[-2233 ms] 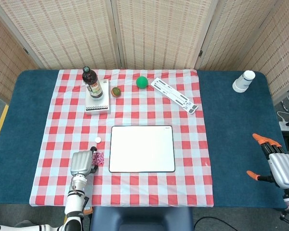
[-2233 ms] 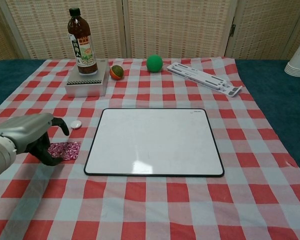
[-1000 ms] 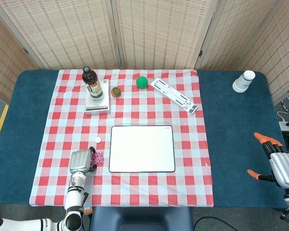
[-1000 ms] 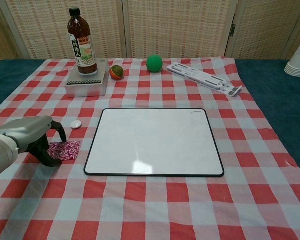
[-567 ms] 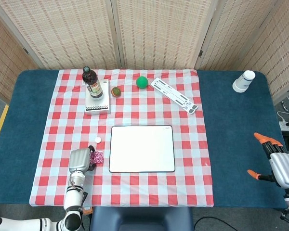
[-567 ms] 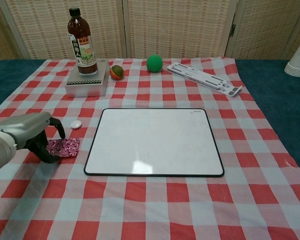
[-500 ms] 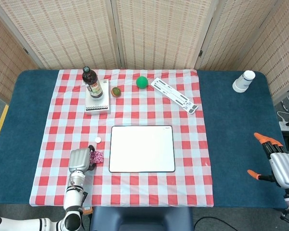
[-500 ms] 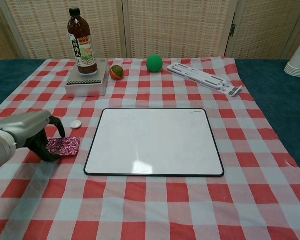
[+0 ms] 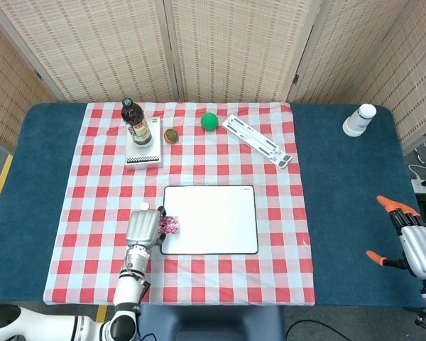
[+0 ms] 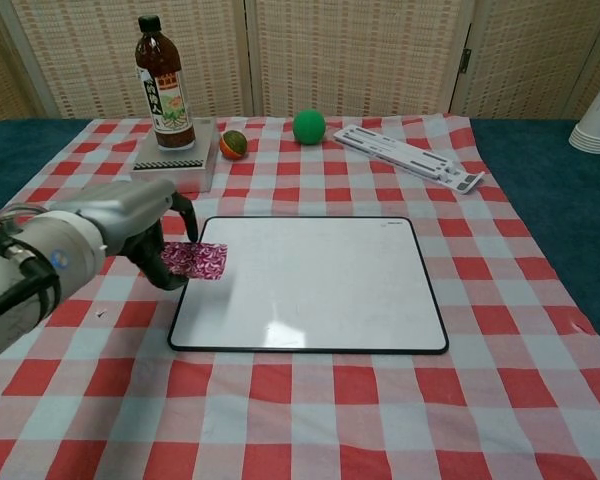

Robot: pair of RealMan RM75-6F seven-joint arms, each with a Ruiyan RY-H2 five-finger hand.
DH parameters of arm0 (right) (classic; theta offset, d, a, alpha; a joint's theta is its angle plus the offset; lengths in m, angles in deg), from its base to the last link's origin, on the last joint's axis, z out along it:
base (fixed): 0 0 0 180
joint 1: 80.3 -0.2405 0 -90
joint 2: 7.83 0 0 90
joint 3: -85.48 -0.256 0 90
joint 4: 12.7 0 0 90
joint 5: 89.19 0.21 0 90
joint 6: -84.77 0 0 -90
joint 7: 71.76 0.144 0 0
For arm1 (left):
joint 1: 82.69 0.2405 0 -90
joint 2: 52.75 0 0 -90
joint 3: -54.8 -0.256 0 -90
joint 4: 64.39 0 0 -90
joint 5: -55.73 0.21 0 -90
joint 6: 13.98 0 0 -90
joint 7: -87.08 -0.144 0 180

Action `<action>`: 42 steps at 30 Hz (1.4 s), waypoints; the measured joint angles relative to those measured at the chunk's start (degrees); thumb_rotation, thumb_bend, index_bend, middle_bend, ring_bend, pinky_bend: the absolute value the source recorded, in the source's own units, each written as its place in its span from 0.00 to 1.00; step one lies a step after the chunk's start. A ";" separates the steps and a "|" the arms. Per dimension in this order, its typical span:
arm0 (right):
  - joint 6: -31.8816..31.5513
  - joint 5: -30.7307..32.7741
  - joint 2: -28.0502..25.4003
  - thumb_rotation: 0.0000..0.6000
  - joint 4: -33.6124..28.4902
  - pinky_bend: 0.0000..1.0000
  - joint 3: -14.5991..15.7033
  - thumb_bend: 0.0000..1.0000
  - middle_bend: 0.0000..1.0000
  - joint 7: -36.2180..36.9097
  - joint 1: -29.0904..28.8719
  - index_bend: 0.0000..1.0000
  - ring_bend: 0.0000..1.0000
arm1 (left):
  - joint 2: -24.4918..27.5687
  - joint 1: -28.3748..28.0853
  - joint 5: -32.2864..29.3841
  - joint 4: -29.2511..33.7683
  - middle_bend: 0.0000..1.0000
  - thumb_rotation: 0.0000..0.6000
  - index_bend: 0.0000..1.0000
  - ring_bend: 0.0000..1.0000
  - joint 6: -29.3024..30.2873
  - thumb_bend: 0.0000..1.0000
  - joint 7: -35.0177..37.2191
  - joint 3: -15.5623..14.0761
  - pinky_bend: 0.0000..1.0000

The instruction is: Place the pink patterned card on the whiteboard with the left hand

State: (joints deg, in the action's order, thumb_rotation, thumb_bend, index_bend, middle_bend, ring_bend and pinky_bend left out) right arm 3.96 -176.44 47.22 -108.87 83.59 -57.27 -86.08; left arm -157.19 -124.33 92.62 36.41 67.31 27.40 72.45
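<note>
My left hand [image 10: 140, 225] [image 9: 143, 229] pinches the pink patterned card [image 10: 195, 259] [image 9: 170, 225] and holds it in the air over the left edge of the whiteboard [image 10: 320, 280] [image 9: 216, 220]. The card sticks out to the right of the fingers, roughly level. The whiteboard lies flat in the middle of the red checked cloth [image 9: 270, 206], white with a thin black frame. My right hand [image 9: 412, 241] hangs at the far right of the head view, off the cloth, fingers apart and holding nothing.
A brown bottle [image 10: 163, 85] stands on a grey box [image 10: 175, 165] at the back left. Beside it lie a small multicoloured ball [image 10: 233, 144], a green ball [image 10: 308, 127] and a white slotted rack [image 10: 410, 155]. White cups [image 9: 359, 119] sit far right.
My left hand has lifted the card off the cloth and carried it up and to the right, from beside the whiteboard to over its left edge. The right hand has stayed still.
</note>
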 measured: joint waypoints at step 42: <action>0.34 1.08 -0.33 1.00 0.91 0.12 -0.52 0.00 0.09 2.08 0.25 0.06 0.00 | -14.01 -15.98 -7.20 -23.31 1.00 1.00 0.13 1.00 -8.58 0.24 -1.91 6.68 0.94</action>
State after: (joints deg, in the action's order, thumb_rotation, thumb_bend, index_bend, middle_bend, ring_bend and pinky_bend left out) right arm 4.30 -175.36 46.90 -107.96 83.07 -55.18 -85.83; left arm -171.21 -140.31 85.42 13.10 58.73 25.49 79.12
